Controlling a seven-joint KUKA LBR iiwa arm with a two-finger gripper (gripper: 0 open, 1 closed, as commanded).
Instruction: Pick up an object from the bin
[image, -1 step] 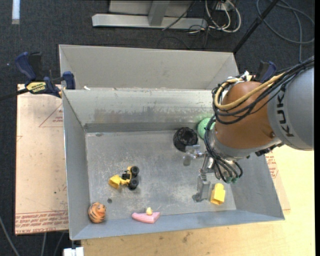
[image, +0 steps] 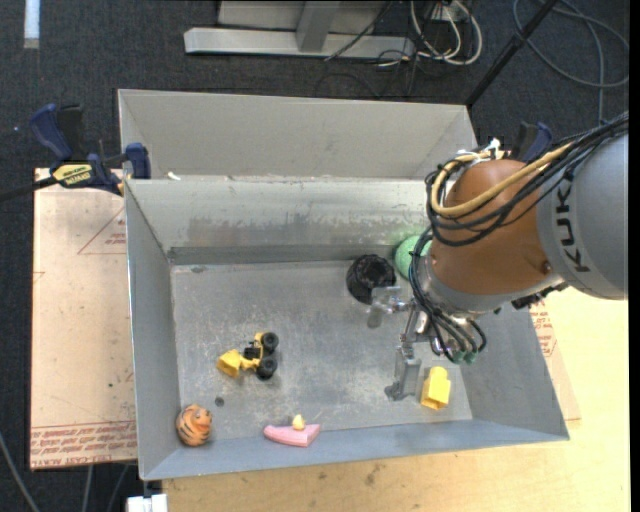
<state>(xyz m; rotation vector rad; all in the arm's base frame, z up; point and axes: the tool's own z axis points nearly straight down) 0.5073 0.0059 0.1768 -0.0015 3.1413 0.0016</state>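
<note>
Yellow block (image: 435, 388), on bin (image: 148, 330) floor, just beside end effector (image: 405, 378)

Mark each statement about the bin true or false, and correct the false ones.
1. The yellow block lies beside the gripper. True.
2. The yellow toy vehicle with black wheels lies in the right half of the bin. False: it lies in the left half.
3. The pink thing lies by the bin wall at the bottom of the view. True.
4. The orange striped ball rests against the far wall. False: it sits in the bottom left corner of the floor.
5. A black object lies near the far wall. True.
</note>
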